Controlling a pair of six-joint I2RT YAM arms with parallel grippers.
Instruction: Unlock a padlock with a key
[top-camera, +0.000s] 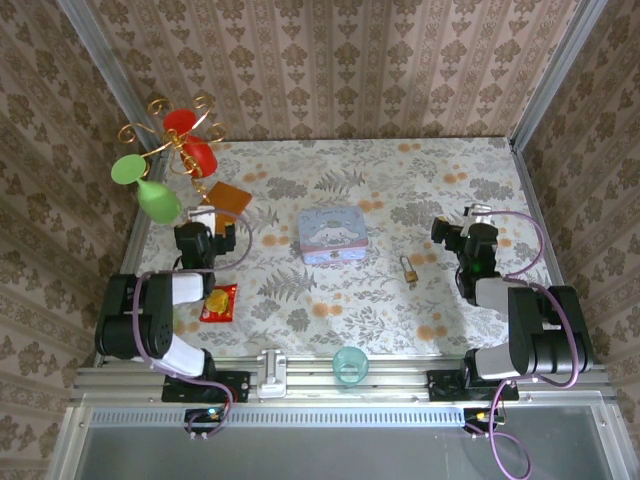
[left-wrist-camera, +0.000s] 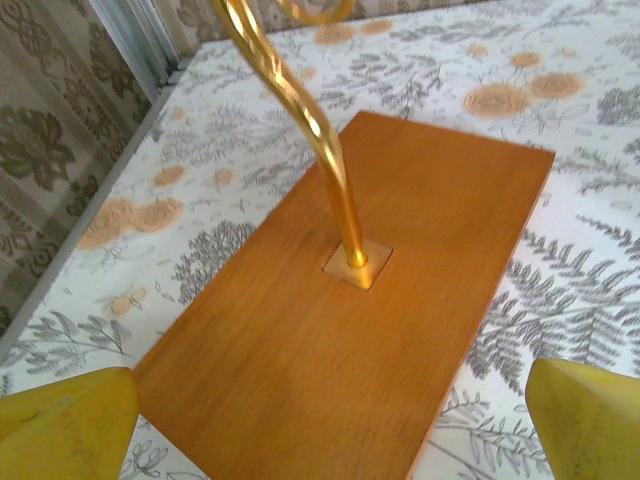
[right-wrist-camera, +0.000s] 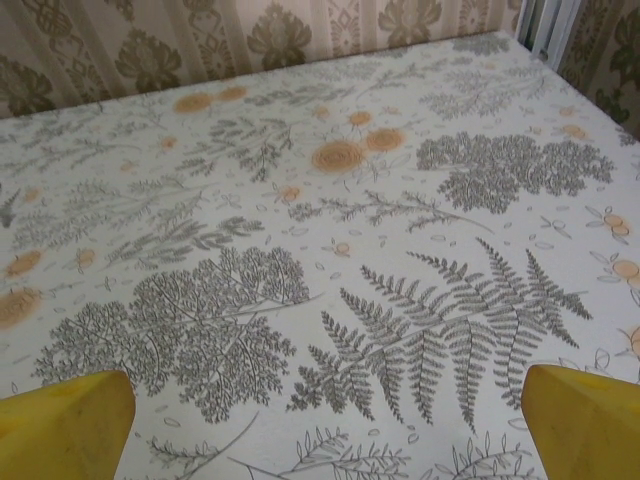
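Note:
The padlock (top-camera: 409, 267), small and brass-gold with a thin shackle, lies on the floral tablecloth right of centre. It is too small here to tell a key from it. My right gripper (top-camera: 479, 214) hovers right of and beyond the padlock. It is open, and bare fern-print cloth shows between its yellow fingertips (right-wrist-camera: 62, 426). My left gripper (top-camera: 201, 214) is at the far left, well away from the padlock, over the near end of an orange-brown wooden base (left-wrist-camera: 300, 340). Its yellow fingertips (left-wrist-camera: 60, 425) stand wide apart, holding nothing.
A gold wire stand (left-wrist-camera: 340, 200) rises from the wooden base and carries red and green cups (top-camera: 185, 140). A pale blue cartoon tin (top-camera: 332, 236) sits mid-table. A red-and-yellow packet (top-camera: 219, 301) lies front left, and a teal cup (top-camera: 351, 364) stands on the front rail. Patterned walls enclose the table.

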